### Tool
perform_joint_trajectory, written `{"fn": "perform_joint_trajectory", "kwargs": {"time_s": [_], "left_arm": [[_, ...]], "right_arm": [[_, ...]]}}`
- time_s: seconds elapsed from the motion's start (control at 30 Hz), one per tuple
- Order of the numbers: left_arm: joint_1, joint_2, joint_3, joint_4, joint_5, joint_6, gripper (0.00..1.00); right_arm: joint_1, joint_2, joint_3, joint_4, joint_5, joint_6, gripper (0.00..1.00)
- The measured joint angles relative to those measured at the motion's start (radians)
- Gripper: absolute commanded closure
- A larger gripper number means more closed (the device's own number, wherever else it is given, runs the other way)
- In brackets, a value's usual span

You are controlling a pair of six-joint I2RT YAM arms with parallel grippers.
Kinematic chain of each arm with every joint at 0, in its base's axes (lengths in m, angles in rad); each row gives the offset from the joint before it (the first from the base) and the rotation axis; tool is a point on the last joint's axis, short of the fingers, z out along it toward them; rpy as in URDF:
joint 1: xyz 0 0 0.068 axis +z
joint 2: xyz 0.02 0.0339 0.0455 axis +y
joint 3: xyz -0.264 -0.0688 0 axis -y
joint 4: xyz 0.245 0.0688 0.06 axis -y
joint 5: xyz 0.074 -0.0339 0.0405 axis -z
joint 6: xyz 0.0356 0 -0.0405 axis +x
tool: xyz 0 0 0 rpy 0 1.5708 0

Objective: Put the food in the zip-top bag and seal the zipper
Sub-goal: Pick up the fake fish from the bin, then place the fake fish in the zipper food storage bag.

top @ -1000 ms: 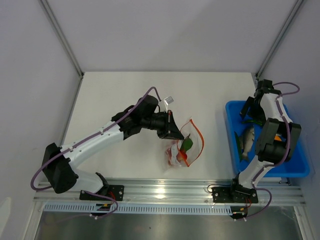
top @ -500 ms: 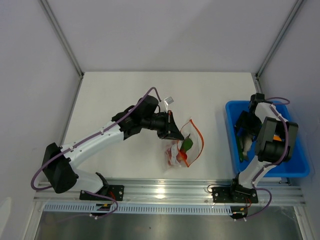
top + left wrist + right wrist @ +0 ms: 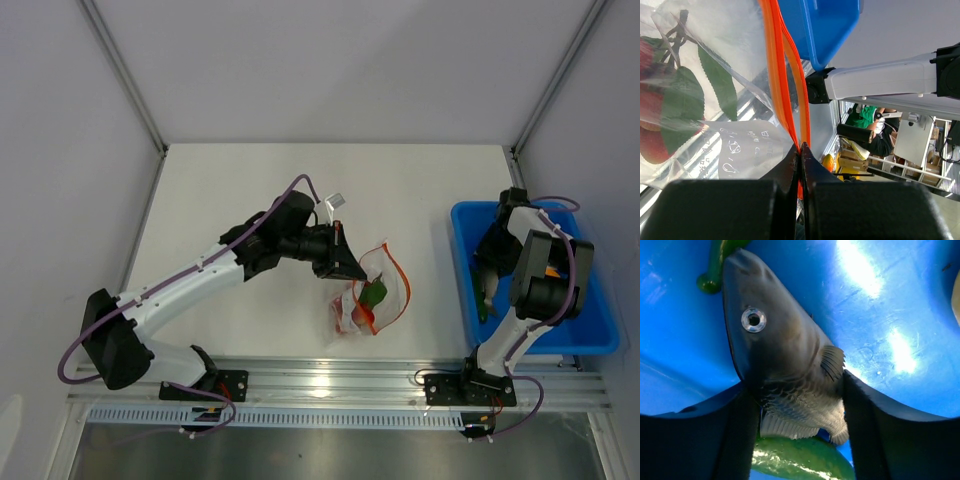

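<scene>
The clear zip-top bag point(image 3: 378, 300) lies at the table's middle with red fruit and green leaves point(image 3: 375, 292) inside. My left gripper point(image 3: 350, 262) is shut on the bag's orange-red zipper point(image 3: 398, 270) and holds the mouth up. The left wrist view shows the jaws pinched point(image 3: 801, 147) on the zipper point(image 3: 785, 90), with the fruit point(image 3: 652, 145) and leaves point(image 3: 715, 80) behind the plastic. My right gripper point(image 3: 490, 262) is down in the blue bin point(image 3: 590, 330). Its fingers point(image 3: 795, 405) close on both sides of a grey toy fish point(image 3: 775, 350), above a green pepper point(image 3: 800, 457).
The blue bin stands at the table's right edge and also shows in the left wrist view point(image 3: 825, 25). A second green stem point(image 3: 715, 270) lies in the bin beyond the fish. A small camera is mounted on the left wrist.
My right gripper has come down from the bin's far end into the bin and closed around the fish. My left gripper has kept its hold.
</scene>
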Motion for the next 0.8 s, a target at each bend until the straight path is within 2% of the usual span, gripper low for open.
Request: {"fn": "perform_joint_trajectory", "kwargs": {"time_s": [0.1,0.13,0.27,0.43,0.63,0.8], "left_arm": [[-0.002,0.0,0.0,-0.001,0.0,0.0,0.99],[-0.002,0.0,0.0,-0.002,0.0,-0.001,1.0],[-0.002,0.0,0.0,-0.002,0.001,-0.001,0.99],[-0.002,0.016,0.011,-0.003,0.003,-0.001,0.99],[-0.002,0.064,0.06,-0.002,0.009,-0.008,0.99],[-0.002,0.1,0.081,0.01,0.024,-0.018,0.99]], "right_arm": [[-0.001,-0.01,-0.014,0.016,0.006,0.009,0.66],[-0.001,-0.017,-0.022,0.024,0.011,0.011,0.77],[-0.007,-0.048,-0.032,0.021,0.016,0.021,0.98],[-0.027,-0.107,0.005,-0.043,0.0,0.031,1.0],[-0.043,-0.194,0.246,-0.121,-0.03,0.037,1.0],[-0.014,-0.312,0.341,-0.164,-0.13,0.065,1.0]]}}
